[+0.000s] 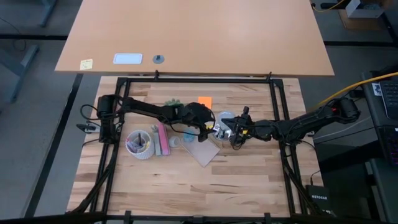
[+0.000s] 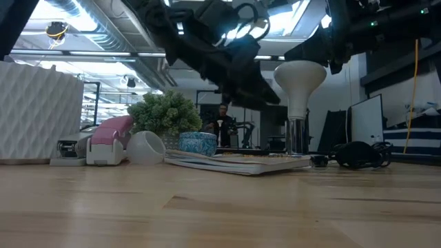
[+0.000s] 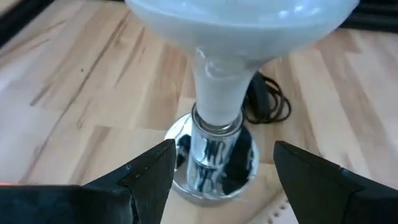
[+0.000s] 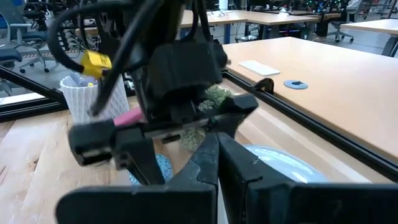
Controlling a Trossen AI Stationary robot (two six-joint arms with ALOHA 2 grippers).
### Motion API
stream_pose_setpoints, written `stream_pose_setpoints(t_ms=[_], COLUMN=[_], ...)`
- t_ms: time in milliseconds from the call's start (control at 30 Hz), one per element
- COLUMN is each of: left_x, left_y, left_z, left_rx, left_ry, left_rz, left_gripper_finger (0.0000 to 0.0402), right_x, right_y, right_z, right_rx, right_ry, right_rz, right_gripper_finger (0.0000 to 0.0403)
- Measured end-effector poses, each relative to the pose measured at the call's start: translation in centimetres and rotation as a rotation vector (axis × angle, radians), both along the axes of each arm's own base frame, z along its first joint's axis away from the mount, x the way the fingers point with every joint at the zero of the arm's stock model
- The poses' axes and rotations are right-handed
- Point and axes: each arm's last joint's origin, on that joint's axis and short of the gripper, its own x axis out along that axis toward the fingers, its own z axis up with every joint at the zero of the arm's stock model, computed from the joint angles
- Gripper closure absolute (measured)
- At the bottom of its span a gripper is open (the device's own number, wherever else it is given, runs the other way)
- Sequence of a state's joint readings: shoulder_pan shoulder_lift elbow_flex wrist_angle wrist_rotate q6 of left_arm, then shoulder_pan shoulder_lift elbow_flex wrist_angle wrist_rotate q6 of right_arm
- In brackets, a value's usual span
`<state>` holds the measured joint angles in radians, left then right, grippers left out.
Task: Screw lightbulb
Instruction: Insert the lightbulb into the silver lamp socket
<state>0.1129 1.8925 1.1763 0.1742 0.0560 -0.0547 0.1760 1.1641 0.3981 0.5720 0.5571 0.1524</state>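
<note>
The lightbulb (image 2: 300,77) stands upright with its frosted white globe on top. Its neck (image 3: 217,93) goes down into the shiny silver socket (image 3: 211,165), which stands on the table. My left gripper (image 3: 214,180) is open and level with the neck, still short of it on its left, touching nothing. It also shows in the high view (image 1: 210,124). My right gripper (image 4: 216,155) is shut with nothing between its fingers, close above the globe's (image 4: 280,165) edge, coming from the table's right (image 1: 235,130). My right gripper's shut fingers (image 4: 242,171) stand close over the bulb's globe. I cannot tell whether they touch it.
A white ribbed cup of pens (image 1: 140,144), a pink tape dispenser (image 2: 109,141), a green plant (image 2: 164,114), a blue bowl (image 2: 198,143) and a flat notebook (image 2: 238,162) stand left of the socket. A black cord (image 2: 355,155) lies to its right. A black frame rail (image 1: 199,79) borders the table.
</note>
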Motion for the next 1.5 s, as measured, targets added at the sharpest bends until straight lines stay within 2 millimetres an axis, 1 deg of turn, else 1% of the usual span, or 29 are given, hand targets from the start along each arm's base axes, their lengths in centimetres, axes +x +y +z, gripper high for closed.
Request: stream_pose_setpoints(t_ms=[100,200,367,467,567,667,833,933,1033,1333,1500], left_x=[-0.3,-0.6,-0.9,-0.9,-0.9,-0.9,-0.4,-0.1,0.0,0.0,0.0], left_y=[-0.5,-1.0,-1.2,-1.7,-2.8,-3.8,-5.1,-5.7,-5.9,-5.4,-5.3], left_z=[0.8,0.6,0.3,0.3,0.6,1.0,2.0,2.5,2.7,2.9,2.9], left_rx=[-0.072,-0.119,-0.171,-0.159,-0.111,-0.064,0.003,0.057,0.087,0.128,0.143], left_ry=[-0.003,0.04,0.093,0.097,0.088,0.076,-0.039,-0.097,-0.119,-0.128,-0.13], left_rz=[0.031,0.05,0.079,0.025,-0.052,-0.109,-0.178,-0.172,-0.124,0.053,0.084], left_gripper_finger=[0.0139,0.0139,0.0139,0.0151,0.0186,0.0234,0.0318,0.036,0.0392,0.04,0.04], right_x=[0.0,0.0,0.0,0.0,0.0,0.0,0.0,0.0,0.0,0.1,0.1], right_y=[0.0,0.0,0.0,0.0,0.0,0.0,0.0,0.0,0.1,0.2,0.2], right_z=[0.0,0.0,0.0,0.0,0.0,0.0,0.0,0.0,0.1,0.1,0.1], right_rx=[0.0,0.0,0.0,0.0,0.0,0.0,0.0,0.0,0.011,0.037,0.037], right_ry=[0.0,-0.001,-0.001,-0.001,-0.001,-0.001,-0.001,-0.002,-0.005,-0.013,-0.013], right_rz=[0.0,0.0,0.0,0.0,0.0,0.0,0.0,0.002,0.025,0.05,0.049], right_gripper_finger=[0.0397,0.0397,0.0397,0.0397,0.0397,0.0397,0.0397,0.0397,0.0397,0.0397,0.0397])
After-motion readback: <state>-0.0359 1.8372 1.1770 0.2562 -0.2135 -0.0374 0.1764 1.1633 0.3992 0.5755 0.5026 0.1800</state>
